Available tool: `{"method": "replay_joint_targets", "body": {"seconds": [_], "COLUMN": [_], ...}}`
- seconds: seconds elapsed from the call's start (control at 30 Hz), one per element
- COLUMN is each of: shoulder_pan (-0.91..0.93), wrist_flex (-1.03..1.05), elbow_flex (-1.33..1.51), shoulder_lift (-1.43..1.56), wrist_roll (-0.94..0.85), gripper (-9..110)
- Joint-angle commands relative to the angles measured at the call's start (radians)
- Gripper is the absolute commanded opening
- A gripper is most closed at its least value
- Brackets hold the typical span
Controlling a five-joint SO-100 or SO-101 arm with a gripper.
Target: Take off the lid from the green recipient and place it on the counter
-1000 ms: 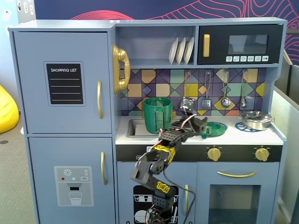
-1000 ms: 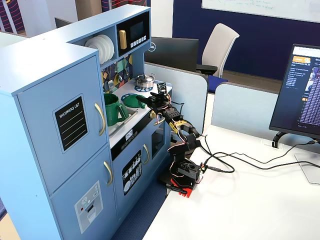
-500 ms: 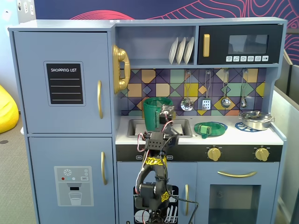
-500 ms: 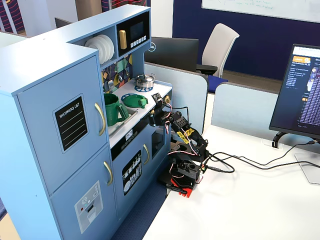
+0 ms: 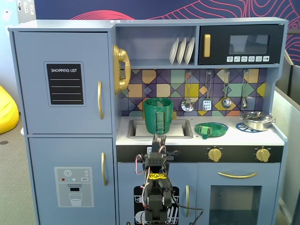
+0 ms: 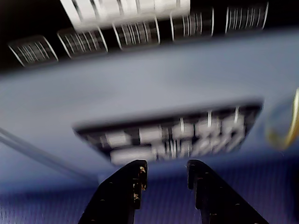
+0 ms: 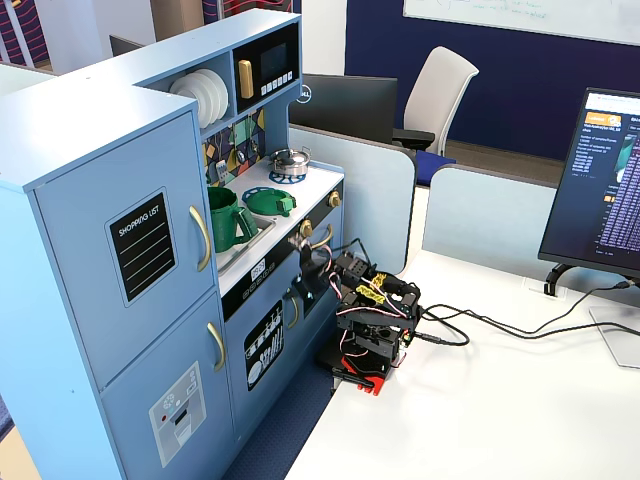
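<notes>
In a fixed view we see the lid [image 5: 211, 129] lying on the counter [image 5: 243, 136]; only the wrist view shows the gripper [image 6: 165, 170] parted and empty

The arm is folding back down from the counter [image 5: 234, 137]. Its empty claw [image 5: 159, 139] is now hanging below the front edge, away from the lid [image 5: 211, 129]

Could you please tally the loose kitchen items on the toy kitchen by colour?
Green: 2, the green recipient by the sink and its lid lying on the counter
Silver: 5, the metal pot on the right burner ring and the four utensils hanging on the back wall
White: 3, the plates standing on the shelf
Total: 10
</notes>
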Motion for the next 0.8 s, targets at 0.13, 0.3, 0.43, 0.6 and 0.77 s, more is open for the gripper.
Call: {"method": "replay_joint_targets", "body": {"seconds": [0.13,0.3,0.43,0.6,0.77], "shoulder_pan": [0.0,0.009,-0.008,-0.012,-0.018], "wrist_flex": [0.181,0.29,0.336,0.422,0.525], "elbow_flex": [0.166,0.209,0.224,0.224,0.224], "shoulder_lift": [0.144,0.152,0.152,0.152,0.152], "wrist_roll": [0.011,-0.008,-0.035,-0.021,0.003], "gripper": [0,0,0,0,0]}}
